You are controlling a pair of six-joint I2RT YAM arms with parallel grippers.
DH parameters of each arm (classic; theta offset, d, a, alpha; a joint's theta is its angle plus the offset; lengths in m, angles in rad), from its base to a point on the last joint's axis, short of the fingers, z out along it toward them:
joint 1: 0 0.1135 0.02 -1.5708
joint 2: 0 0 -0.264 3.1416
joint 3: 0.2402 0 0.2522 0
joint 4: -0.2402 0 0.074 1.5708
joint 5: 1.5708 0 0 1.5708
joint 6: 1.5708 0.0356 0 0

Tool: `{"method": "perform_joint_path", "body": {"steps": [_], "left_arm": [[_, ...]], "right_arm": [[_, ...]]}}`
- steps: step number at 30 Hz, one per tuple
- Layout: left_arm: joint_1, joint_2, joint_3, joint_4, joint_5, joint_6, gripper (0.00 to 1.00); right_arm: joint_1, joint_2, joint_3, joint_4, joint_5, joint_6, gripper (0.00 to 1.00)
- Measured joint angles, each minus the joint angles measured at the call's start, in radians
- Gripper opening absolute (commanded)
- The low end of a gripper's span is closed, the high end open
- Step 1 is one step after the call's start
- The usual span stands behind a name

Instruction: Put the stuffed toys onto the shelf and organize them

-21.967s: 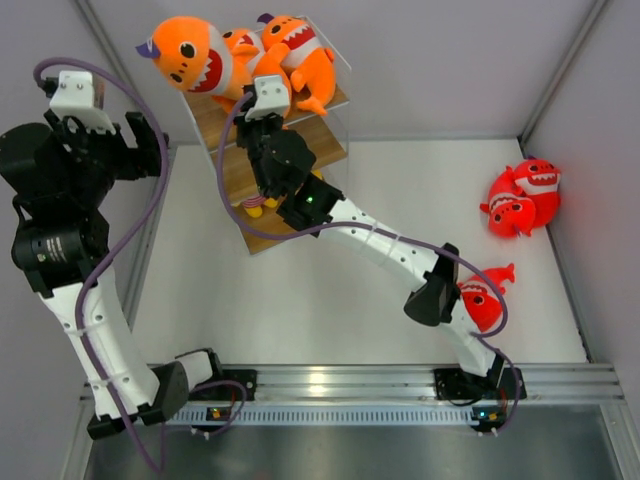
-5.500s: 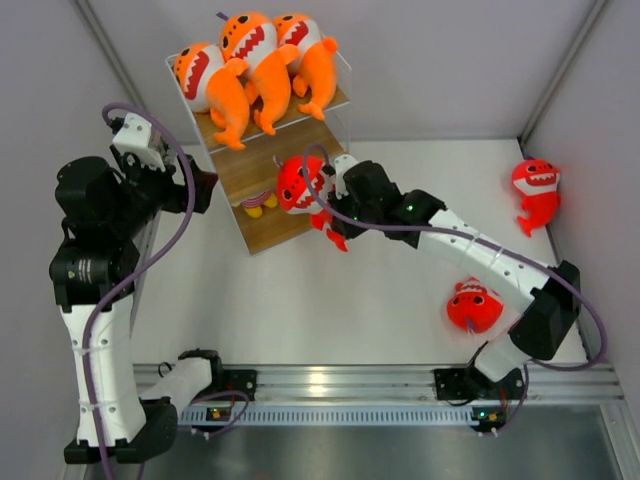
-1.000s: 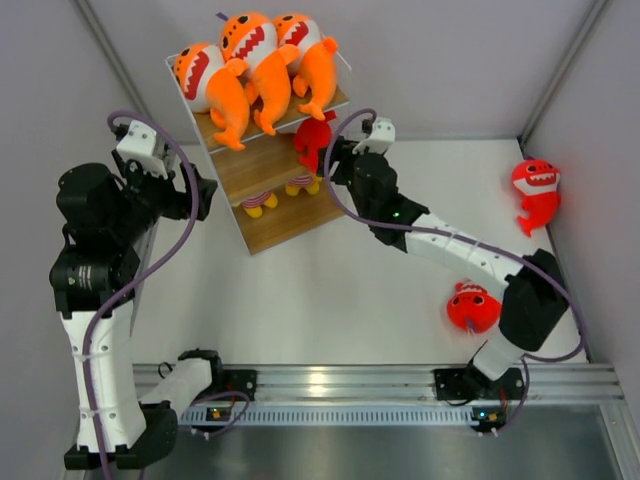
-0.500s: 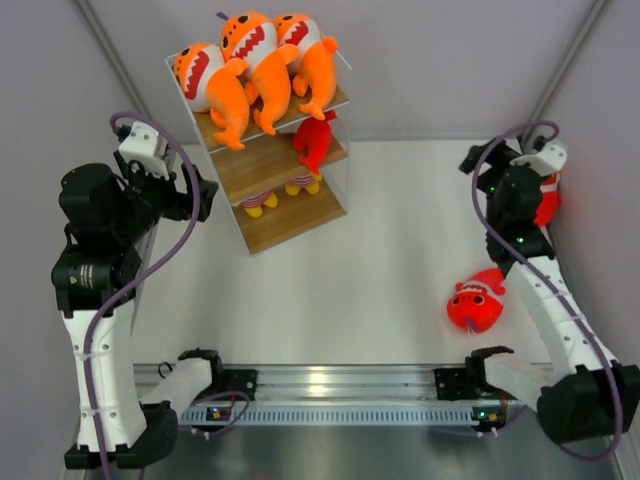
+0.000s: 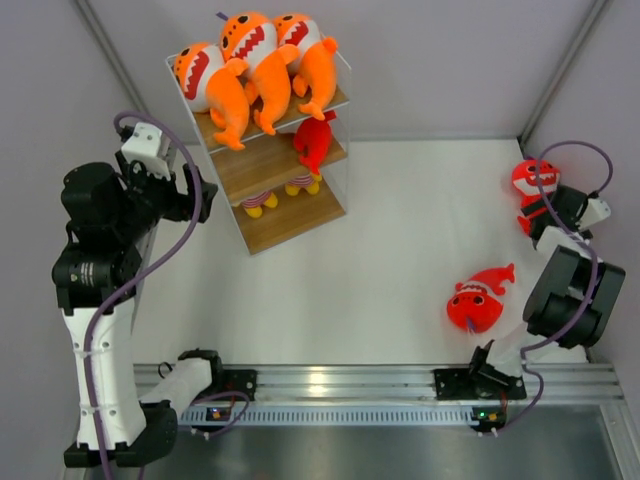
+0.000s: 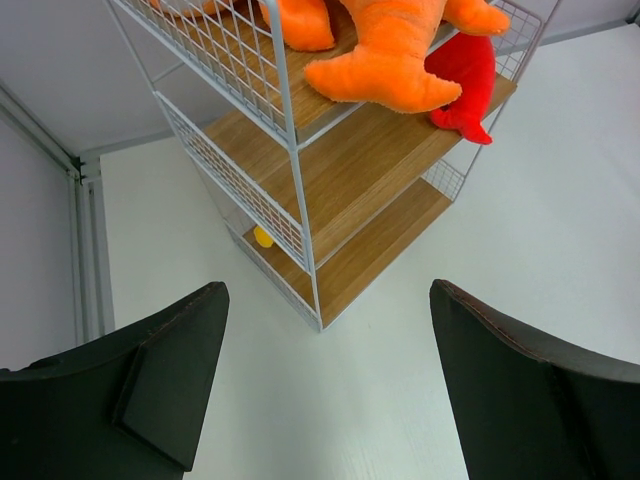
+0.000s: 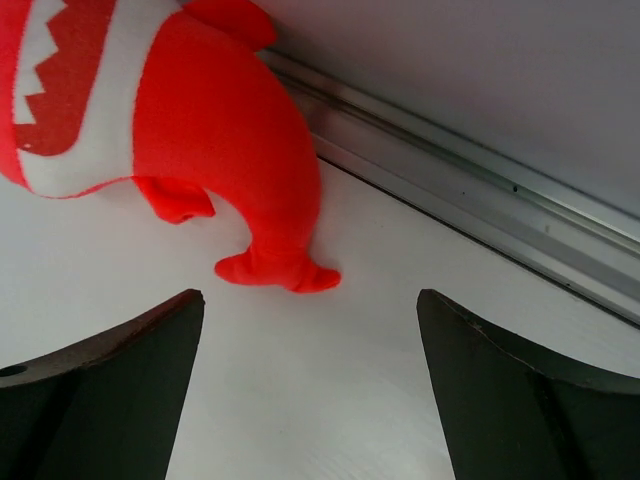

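- The nearest risk sits at my right gripper (image 7: 310, 330). The part of the corner red shark (image 7: 210, 130) closest to me is its thin tail. A bite on the tail alone would, I judge, leave the body swinging and likely to slip out on the way across the worktop (image 5: 400, 230).
- The wall rail (image 7: 450, 190) runs just beside that toy, so a wide approach could drive my outer finger into it.
- My right jaws stand wide apart, empty and touching nothing. The tail tip lies just ahead of the gap, apart from both fingers.
- This shark lies in the far right corner of the worktop. From above, my wrist covers part of it, so I cannot tell whether its back touches the wall.
- The loose red shark (image 5: 475, 305) lies nearer the near right corner, well apart from the first.
- My left gripper (image 6: 327, 295) hangs wide apart and empty, facing the shelf (image 6: 370, 170) at the far left corner and touching nothing.
- On the shelf, three orange sharks (image 5: 255, 60) crowd the top board. The shelved red shark (image 6: 465, 80) sits at the right end of the middle board, with two small striped figures (image 5: 255, 205) below.
- Pushing another toy onto the middle board could knock the shelved red shark off the open edge.
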Motion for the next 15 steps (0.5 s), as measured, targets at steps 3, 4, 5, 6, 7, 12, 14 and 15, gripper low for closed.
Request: {"method": "perform_joint_path", "body": {"steps": [3,4,5,6,7,12,14,15], "left_arm": [[-0.001,0.016,0.004,0.0,-0.007,0.003,0.88],[-0.001,0.023,0.006,-0.001,-0.011,0.003,0.88],[-0.001,0.029,0.008,-0.001,-0.016,0.003,0.88],[0.0,0.035,0.009,-0.001,-0.022,0.003,0.88],[0.0,0.042,0.011,-0.001,-0.027,0.003,0.88],[0.0,0.06,0.026,-0.002,-0.053,0.007,0.88],[0.001,0.061,0.034,-0.003,-0.061,0.008,0.88],[0.001,0.062,0.039,-0.005,-0.064,0.009,0.88]], "right_arm": [[-0.017,0.086,0.042,0.008,-0.03,-0.014,0.78],[-0.017,0.112,0.06,0.016,-0.042,-0.018,0.77],[-0.017,0.132,0.074,0.023,-0.051,-0.021,0.75],[-0.017,0.147,0.085,0.03,-0.057,-0.023,0.75],[-0.016,0.162,0.1,0.034,-0.063,-0.025,0.75],[-0.016,0.22,0.202,-0.006,-0.068,-0.021,0.74],[-0.016,0.261,0.272,-0.053,-0.068,-0.018,0.7],[-0.016,0.28,0.304,-0.072,-0.068,-0.017,0.7]]}}
